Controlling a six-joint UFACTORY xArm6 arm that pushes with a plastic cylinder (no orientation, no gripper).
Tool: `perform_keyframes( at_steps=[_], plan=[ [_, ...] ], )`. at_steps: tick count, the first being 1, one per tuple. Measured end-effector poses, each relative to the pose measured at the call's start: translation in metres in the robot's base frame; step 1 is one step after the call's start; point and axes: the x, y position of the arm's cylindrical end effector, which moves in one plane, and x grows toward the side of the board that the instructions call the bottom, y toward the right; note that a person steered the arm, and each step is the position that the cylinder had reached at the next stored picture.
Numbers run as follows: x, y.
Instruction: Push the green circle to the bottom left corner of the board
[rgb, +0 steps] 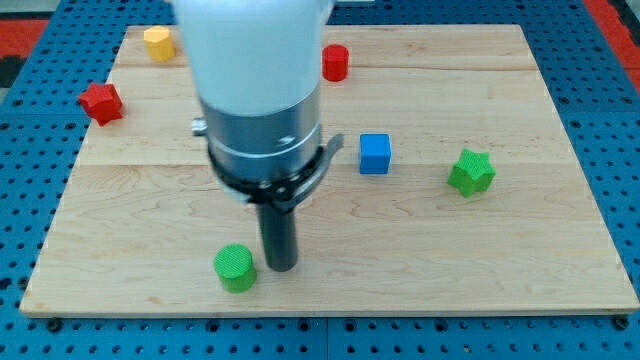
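Right, nearest the view's bottom edge sits the green circle, a short cylinder lying flat on the wooden surface, left of centre and near the bottom rim but well apart from the bottom left corner. My tip is just beside it on the view's right, touching or nearly so; I can't tell which. No fingers on this rig, only the bare rod, so nothing is clenched or released and nothing gets grasped. My read: the circle is light, rigid, likely plastic, and will slide easily on smooth wood. Round side wall means an off-centre push makes it roll off the tip and squirt sideways. Contact point should be mid-wall on its right side, biased slightly to the top, so the push line runs through its centre toward the corner. Further back: blue cube and green star at mid-board on the right, red star at left, then red cylinder and yellow block along the top. None obstructs the path.
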Motion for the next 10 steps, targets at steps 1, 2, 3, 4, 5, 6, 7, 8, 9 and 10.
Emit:
perform_keyframes(
  at_steps=[1, 2, 3, 4, 5, 6, 7, 8, 9, 10],
  plan=[
    [0.007, -0.061],
    [0.007, -0.123],
    [0.001, -0.125],
    [-0.01, -0.045],
    [0.03, -0.03],
    [0.045, -0.054],
    [0.044, -0.125],
    [0.044, -0.196],
    [0.041, -0.234],
    [0.034, -0.246]
  ],
)
